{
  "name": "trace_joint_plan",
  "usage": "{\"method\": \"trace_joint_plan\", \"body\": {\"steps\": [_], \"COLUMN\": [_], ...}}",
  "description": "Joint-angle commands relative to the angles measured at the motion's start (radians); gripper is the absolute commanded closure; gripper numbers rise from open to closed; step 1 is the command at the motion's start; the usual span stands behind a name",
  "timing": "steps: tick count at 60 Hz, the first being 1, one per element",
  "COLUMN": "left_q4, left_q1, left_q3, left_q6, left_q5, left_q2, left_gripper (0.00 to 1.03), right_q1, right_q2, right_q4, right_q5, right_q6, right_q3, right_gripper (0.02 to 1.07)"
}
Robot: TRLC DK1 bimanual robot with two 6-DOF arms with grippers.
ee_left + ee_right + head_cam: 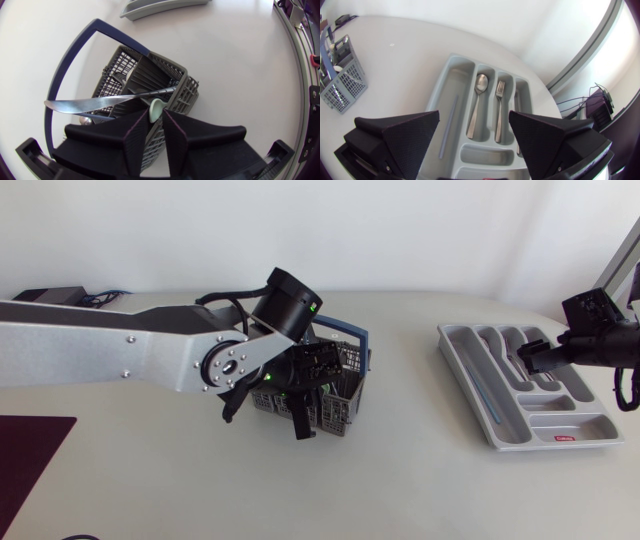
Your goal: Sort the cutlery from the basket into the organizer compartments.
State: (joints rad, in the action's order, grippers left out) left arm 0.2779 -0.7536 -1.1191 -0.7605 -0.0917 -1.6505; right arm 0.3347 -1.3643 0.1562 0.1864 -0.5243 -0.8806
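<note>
**Head view.** The left gripper points down at the near side of the basket, which stands at the table's middle. The basket is grey mesh with a dark blue handle. From here I cannot tell how far this gripper is open. The right gripper hangs over the organizer, a grey tray near the table's right end, well apart from the basket. A thin blue stick lies in the tray's long compartment.

**Left wrist view.** The left gripper has its 2 fingers close together with only a narrow slot between them. Their tips clamp the rounded end of a pale green grip from 2 sides, at the basket's corner wall. The mesh of that wall shows in the slot behind the tips. Just ahead of the gripper a steel knife stands leaning in the basket, and its blade reaches past the blue handle. The organizer's edge shows far ahead.

**Right wrist view.** The right gripper stands wide open, its fingers far apart and holding nothing. The organizer lies under and ahead of it. A spoon and a fork each lie in their own narrow compartment, side by side. The stick lies in the long one beside the spoon. Part of 1 more steel piece shows in the compartment beyond the fork. The basket stands off to the side, well apart.
</note>
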Motion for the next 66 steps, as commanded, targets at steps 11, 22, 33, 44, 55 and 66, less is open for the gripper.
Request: {"method": "trace_joint_plan", "body": {"steps": [11,22,33,44,55,66], "left_q4": [-0.008,-0.002,0.015,0.049,0.090,0.155], "left_q1": [0.005,0.005,0.005,0.000,0.002,0.003], "left_q3": [-0.018,-0.016,-0.018,-0.027,-0.056,-0.105], "left_q6": [-0.020,-0.020,-0.016,-0.002,0.053,0.173], "left_q5": [-0.005,0.001,0.003,0.004,0.014,0.040], "left_q2": [-0.017,0.023,0.075,0.138,0.219,0.273], "left_gripper": [1.00,1.00,1.00,1.00,1.00,1.00], "right_q1": [-0.128,-0.220,-0.304,-0.372,-0.467,-0.571], "right_q2": [0.119,0.212,0.280,0.344,0.461,0.597], "right_q4": [0.013,0.042,0.054,0.054,0.051,0.046], "right_q5": [-0.018,-0.025,-0.036,-0.039,-0.038,-0.034], "right_q6": [0.020,0.024,0.038,0.040,0.044,0.052], "right_q3": [0.138,0.186,0.232,0.278,0.330,0.381], "right_gripper": [0.07,0.07,0.07,0.07,0.07,0.07]}}
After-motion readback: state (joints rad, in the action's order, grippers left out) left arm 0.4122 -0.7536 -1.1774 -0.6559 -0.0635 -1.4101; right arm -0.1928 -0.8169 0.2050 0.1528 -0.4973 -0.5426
